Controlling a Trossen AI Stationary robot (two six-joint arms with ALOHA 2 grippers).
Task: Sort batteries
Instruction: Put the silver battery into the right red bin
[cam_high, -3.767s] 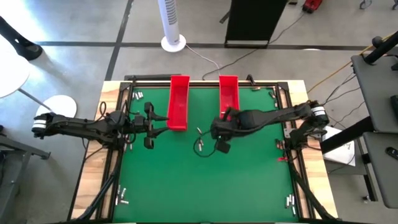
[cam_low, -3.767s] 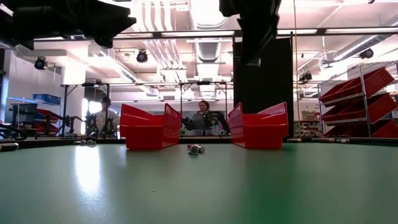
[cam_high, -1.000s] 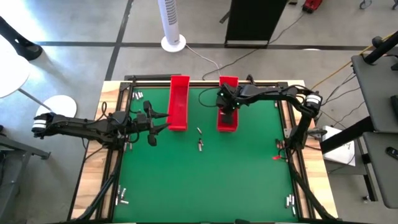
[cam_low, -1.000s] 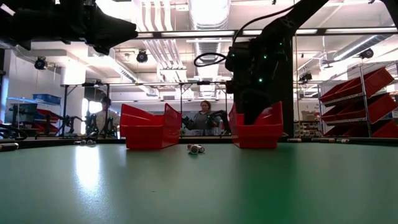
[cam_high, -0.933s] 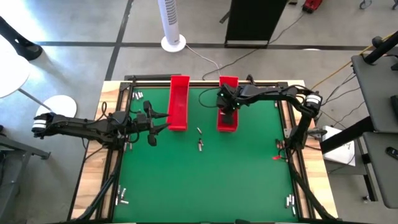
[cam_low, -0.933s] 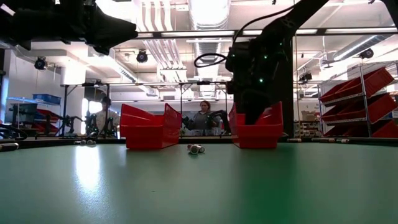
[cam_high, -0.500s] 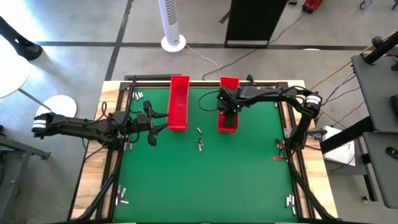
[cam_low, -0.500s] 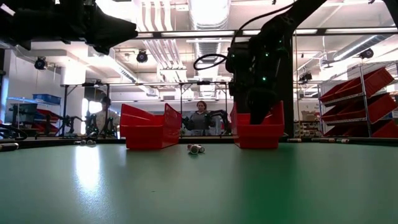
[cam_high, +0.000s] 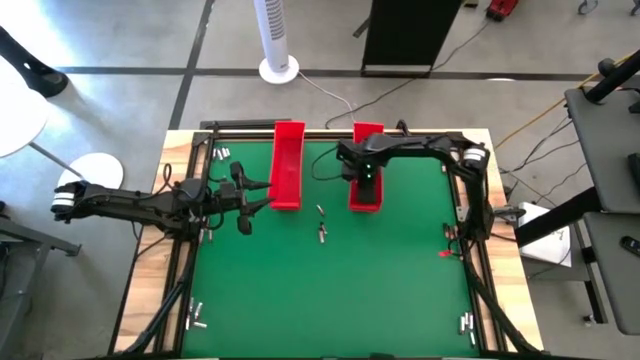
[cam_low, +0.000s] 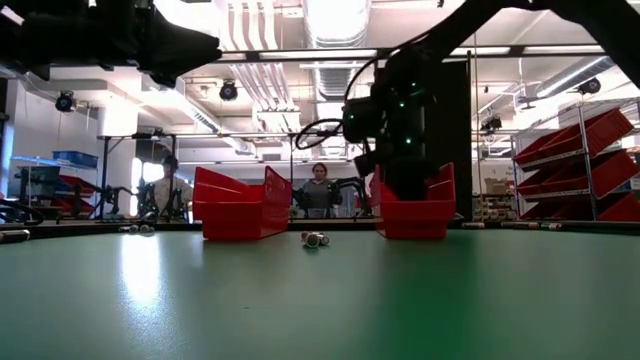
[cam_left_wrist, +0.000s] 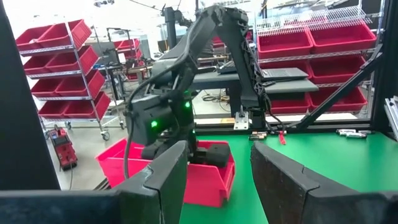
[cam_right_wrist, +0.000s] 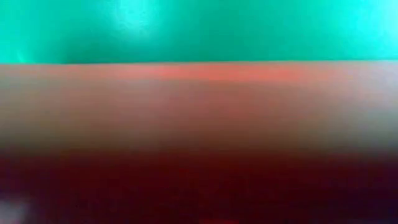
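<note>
While three batteries lie loose on the mat between the trays, we note the left gripper parted and empty; beyond them, the right gripper, fingers closed, hangs over the right tray, nearer.

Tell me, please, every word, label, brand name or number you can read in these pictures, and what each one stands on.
None: no readable text shows in any view.
The two red trays carry no visible label.
The batteries on the green mat are too small for any print to be read.
</note>
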